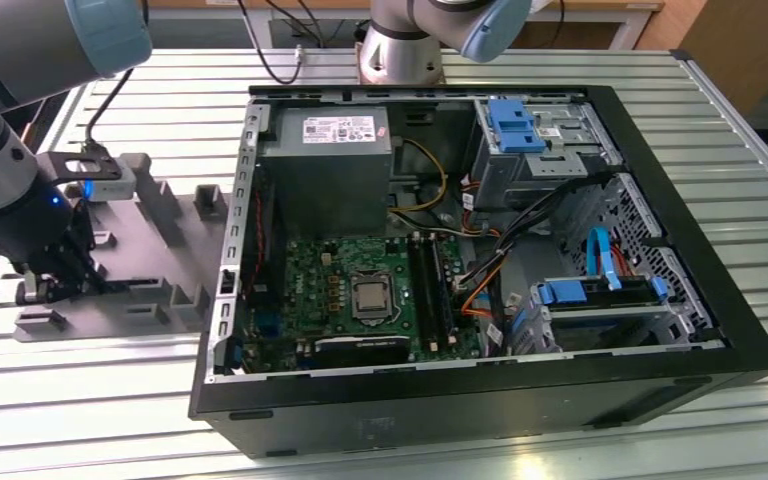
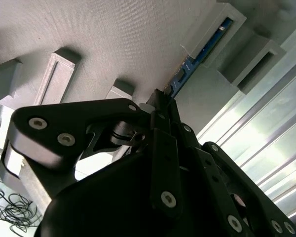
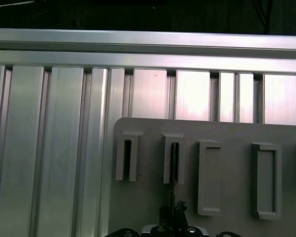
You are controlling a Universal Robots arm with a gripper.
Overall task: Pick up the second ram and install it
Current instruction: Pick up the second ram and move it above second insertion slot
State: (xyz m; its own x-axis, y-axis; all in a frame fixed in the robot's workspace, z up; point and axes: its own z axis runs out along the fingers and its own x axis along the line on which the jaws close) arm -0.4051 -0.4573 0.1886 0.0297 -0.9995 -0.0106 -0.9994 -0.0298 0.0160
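The second ram (image 2: pixel 192 61) is a thin blue-green board standing on edge in a grey holder block (image 2: pixel 214 29) of the printed holder plate (image 1: pixel 144 265). In the first wrist view the second ram (image 3: pixel 173 165) appears edge-on as a dark line in its slot. My gripper (image 2: pixel 162 101) is down on the plate, its black fingers drawn together around the board's near end. In the exterior view the gripper (image 1: pixel 53 288) sits low over the plate, at the exterior view's left, beside the open computer case (image 1: pixel 704 330).
The green motherboard (image 1: pixel 317 270) lies inside the case with long black memory slots (image 1: pixel 427 285), a processor socket (image 1: pixel 372 298), loose cables (image 1: pixel 518 235) and blue drive bays (image 1: pixel 598 292). Other grey holder blocks (image 3: pixel 209 177) stand on the plate. The table is ribbed aluminium (image 3: pixel 54 148).
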